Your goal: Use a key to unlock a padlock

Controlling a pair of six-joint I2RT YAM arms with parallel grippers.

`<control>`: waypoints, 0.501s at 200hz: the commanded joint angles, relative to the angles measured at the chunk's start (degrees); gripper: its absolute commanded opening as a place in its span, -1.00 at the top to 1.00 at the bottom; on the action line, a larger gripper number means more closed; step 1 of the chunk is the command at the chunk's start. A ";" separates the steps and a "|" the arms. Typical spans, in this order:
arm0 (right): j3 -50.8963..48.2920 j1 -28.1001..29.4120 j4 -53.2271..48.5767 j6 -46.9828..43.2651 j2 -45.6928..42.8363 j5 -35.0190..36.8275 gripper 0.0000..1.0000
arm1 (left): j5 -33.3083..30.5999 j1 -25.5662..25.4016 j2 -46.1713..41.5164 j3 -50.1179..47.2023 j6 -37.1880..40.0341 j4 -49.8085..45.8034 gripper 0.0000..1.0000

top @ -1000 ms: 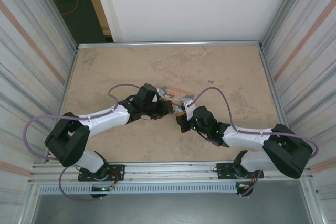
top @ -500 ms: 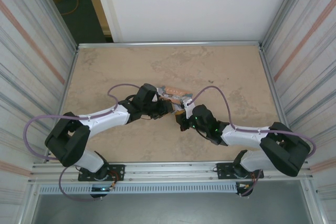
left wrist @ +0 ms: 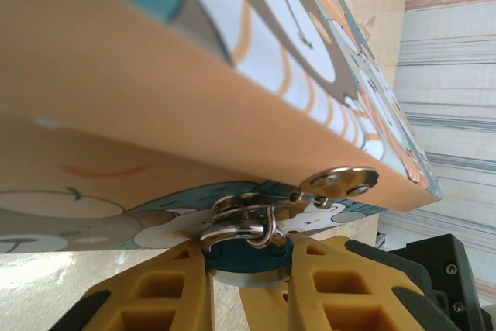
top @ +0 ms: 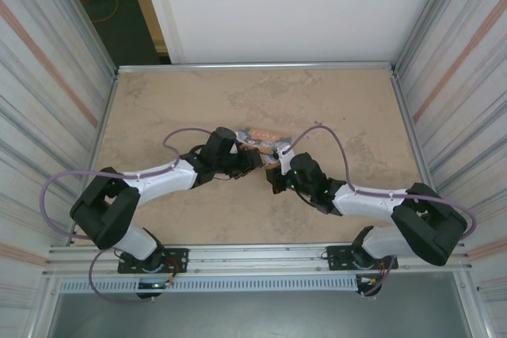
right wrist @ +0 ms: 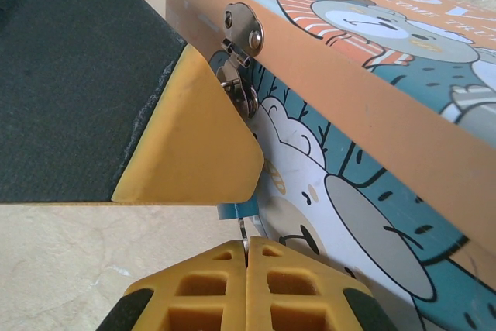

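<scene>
The left gripper (left wrist: pixel 249 249) is closed narrowly on the padlock (left wrist: pixel 252 263), with one yellow finger pressed against each side of the small blue body. The thin metal shackle (left wrist: pixel 242 224) rises just above its fingertips and is hooked through the hasp (left wrist: pixel 341 181) on the edge of the box (left wrist: pixel 194 114). The orange side of the box overhangs this gripper closely, with hardly any gap above the fingers. The right gripper (right wrist: pixel 246 247) is pressed fully together. A thin silvery sliver, apparently the key (right wrist: pixel 242 230), sticks out from between its tips and points up at the underside of the padlock, just ahead of it. Whether the tip of the key has entered the lock cannot be told. To the left of the right gripper, one broad yellow finger (right wrist: pixel 194 145) of the other gripper crowds the hasp. To its right, the printed side of the box runs alongside, so the space around the lock is tight on three sides. Below the right gripper is bare table (right wrist: pixel 70 261). From above, the two grippers meet tip to tip near the middle of the table, with the box just beyond them. Open surface extends from them towards the far edge and towards both side rails, and a narrower bare strip lies between them and the arm bases.
</scene>
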 commanded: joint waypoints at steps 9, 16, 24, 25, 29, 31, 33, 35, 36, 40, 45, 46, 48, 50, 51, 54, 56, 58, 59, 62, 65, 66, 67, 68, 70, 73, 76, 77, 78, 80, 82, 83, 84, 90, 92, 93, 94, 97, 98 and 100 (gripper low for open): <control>1.63 0.13 10.17 0.07 -0.50 0.14 1.00 | 7.55 -3.13 1.78 -0.80 -0.65 2.53 0.64; 0.80 0.15 9.73 0.37 -0.46 0.52 1.00 | 7.47 -3.14 2.11 -0.90 -0.78 2.87 0.63; -0.07 0.13 9.22 0.54 -0.43 0.86 1.00 | 7.38 -3.07 2.54 -1.05 -0.74 3.22 0.63; -0.22 0.13 9.18 0.62 -0.43 0.92 1.00 | 7.42 -3.10 2.61 -1.07 -0.74 3.27 0.63; -0.66 0.13 8.94 0.74 -0.42 1.03 1.00 | 7.29 -3.05 2.86 -1.07 -0.70 3.39 0.63; -0.93 0.13 8.80 0.89 -0.47 1.14 1.00 | 7.20 -3.05 2.97 -1.08 -0.66 3.47 0.63; -1.16 0.13 8.75 0.99 -0.46 1.20 1.00 | 7.19 -3.05 3.11 -1.04 -0.65 3.56 0.63; -1.39 0.11 8.65 1.08 -0.43 1.29 1.00 | 7.24 -3.07 3.26 -1.08 -0.65 3.65 0.63; -1.50 0.12 8.63 1.11 -0.47 1.32 1.00 | 7.22 -3.06 3.32 -1.08 -0.65 3.66 0.63; -1.92 0.13 8.41 1.28 -0.51 1.51 1.00 | 7.22 -3.05 3.66 -1.14 -0.65 3.94 0.63; -2.37 0.13 8.19 1.48 -0.39 1.66 1.00 | 7.22 -3.09 4.10 -1.15 -0.65 4.38 0.63; -2.52 0.13 8.14 1.53 -0.41 1.72 1.00 | 7.21 -3.07 4.18 -1.16 -0.65 4.47 0.63; -2.74 0.13 8.03 1.68 -0.38 1.81 1.00 | 7.26 -3.10 4.36 -1.15 -0.65 4.58 0.63; -2.90 0.15 7.97 1.87 -0.37 1.90 1.00 | 7.30 -3.06 4.51 -1.17 -0.69 4.67 0.63; -2.96 0.10 7.88 1.87 -0.40 1.93 1.00 | 7.29 -3.01 4.66 -1.13 -0.71 4.74 0.63; -3.19 0.13 7.79 2.05 -0.41 2.08 1.00 | 7.33 -2.96 4.97 -1.17 -0.73 4.89 0.63; -3.39 0.13 7.70 2.16 -0.40 2.12 1.00 | 7.40 -3.00 5.21 -1.18 -0.78 5.08 0.63; -3.55 0.13 7.62 2.30 -0.40 2.24 1.00 | 7.38 -2.99 5.41 -1.13 -0.77 5.32 0.63; -3.63 0.13 7.59 2.33 -0.37 2.28 1.00 | 7.42 -2.97 5.54 -1.11 -0.80 5.42 0.63; -3.94 0.13 7.42 2.47 -0.42 2.38 1.00 | 7.52 -2.96 5.82 -1.17 -0.84 5.77 0.63; -4.18 0.13 7.27 2.55 -0.36 2.44 1.00 | 7.60 -2.98 6.18 -1.13 -0.84 6.11 0.63; -4.26 0.13 7.24 2.64 -0.39 2.46 1.00 | 7.66 -2.97 6.28 -1.16 -0.87 6.21 0.63; -4.30 0.13 7.18 2.68 -0.41 2.48 1.00 | 7.69 -2.96 6.37 -1.17 -0.89 6.31 0.63; -4.40 0.18 7.15 2.70 -0.42 2.48 1.00 | 7.75 -2.96 6.46 -1.17 -0.90 6.40 0.63; -4.55 0.14 6.99 2.78 -0.38 2.49 1.00 | 7.77 -2.98 6.71 -1.18 -0.91 6.53 0.63; -4.80 0.13 6.96 2.94 -0.40 2.53 1.00 | 7.80 -3.00 6.99 -1.11 -1.03 6.79 0.63; -5.02 0.13 6.88 3.12 -0.42 2.64 1.00 | 7.84 -2.96 7.26 -1.09 -1.07 7.09 0.63; -5.16 0.13 6.87 3.14 -0.38 2.65 1.00 | 7.87 -2.96 7.35 -1.14 -1.08 7.18 0.63; -5.14 0.13 6.82 3.20 -0.36 2.70 1.00 | 7.93 -2.96 7.43 -1.11 -1.13 7.28 0.62; -5.24 0.13 6.71 3.32 -0.41 2.78 1.00 | 7.97 -2.91 7.63 -1.16 -1.12 7.45 0.63; -5.40 0.13 6.58 3.47 -0.42 2.87 1.00 | 8.07 -2.90 7.79 -1.11 -1.16 7.57 0.63; -5.44 0.13 6.50 3.53 -0.42 2.90 1.00 | 8.11 -2.93 7.88 -1.14 -1.21 7.64 0.63; -5.50 0.13 6.46 3.57 -0.42 2.91 1.00 | 8.14 -2.90 7.96 -1.16 -1.19 7.72 0.63; -5.75 0.13 6.13 3.84 -0.42 3.08 1.00 | 8.14 -2.87 8.45 -0.95 -1.17 8.01 0.62; -5.85 0.13 5.97 3.95 -0.42 3.16 1.00 | 8.16 -2.89 8.63 -0.92 -1.11 8.06 0.62; -5.89 0.13 5.93 3.99 -0.42 3.22 1.00 | 8.11 -2.93 8.65 -0.92 -1.10 8.06 0.62; -5.95 0.13 5.86 4.11 -0.42 3.29 1.00 | 8.14 -2.90 8.75 -0.92 -1.09 8.07 0.62; -6.00 0.13 5.58 4.32 -0.31 3.49 1.00 | 8.09 -2.91 8.98 -0.84 -1.11 8.19 0.61; -6.00 0.13 5.47 4.40 -0.28 3.52 1.00 | 8.13 -2.84 9.09 -0.79 -1.10 8.22 0.61; -6.07 0.13 5.21 4.57 -0.26 3.60 1.00 | 8.20 -2.80 9.17 -0.75 -1.11 8.31 0.61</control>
